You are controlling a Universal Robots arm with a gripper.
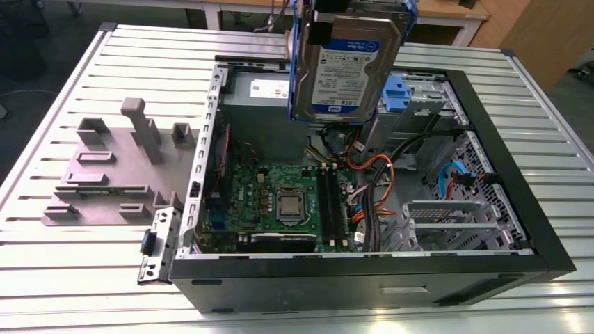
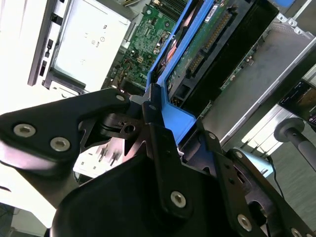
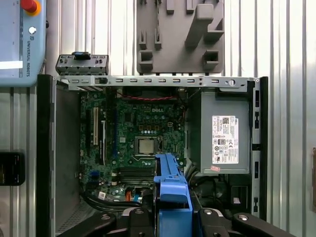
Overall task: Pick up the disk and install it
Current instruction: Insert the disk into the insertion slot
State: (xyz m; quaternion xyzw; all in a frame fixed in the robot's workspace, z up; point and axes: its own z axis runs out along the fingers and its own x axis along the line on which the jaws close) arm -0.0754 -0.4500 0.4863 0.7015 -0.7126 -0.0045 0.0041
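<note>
High above the open computer case [image 1: 522,182], we hold the disk [image 1: 348,66] upright, our gripper [image 2: 154,111] clamped on its blue carrier; we judge that a tilted descent could strike the drive cage [image 1: 450,223], snag the loose cables [image 1: 366,163], or shift so narrow a grip.

The disk [image 1: 346,69] is cropped at its top.

- Robotics lab bench, not a home.
- Slatted aluminium table [image 1: 74,278] carrying opened PC tower [image 1: 371,278], motherboard [image 1: 278,191] exposed.
- Grey fixture plate [image 1: 102,188] on the table, exterior view's left of the tower.
- Teach pendant [image 3: 22,49] with red stop button [image 3: 28,5] beside the tower.
- Wooden desks [image 1: 446,10] at far edge.
</note>
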